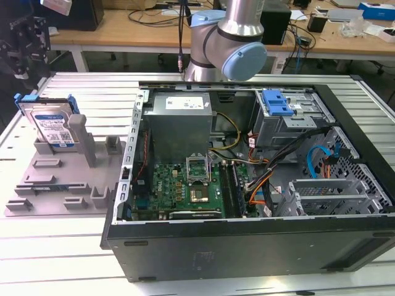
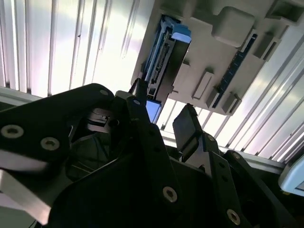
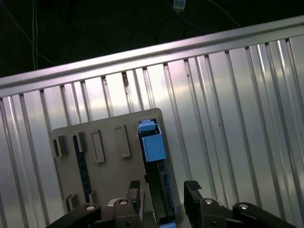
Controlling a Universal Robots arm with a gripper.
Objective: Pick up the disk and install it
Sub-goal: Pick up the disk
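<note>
The disk (image 1: 52,126) stands upright on edge in a slot of the grey fixture plate (image 1: 55,179), at the exterior view's left. It is silver with a white-and-blue label and a blue carrier frame. In the first wrist view the disk (image 3: 159,175) is edge-on, and my gripper (image 3: 164,192) is open, with one finger on each side of the disk's line and apart from it. The second wrist view has the same open gripper (image 2: 164,121) a short way off the disk (image 2: 161,61). Nothing is held.
An open computer case (image 1: 247,185) lies on the ribbed metal table (image 1: 92,86), at the exterior view's right of the plate. Inside are a motherboard, cables and a drive cage with a blue latch (image 1: 278,102). The arm's base and shoulder rise behind the case.
</note>
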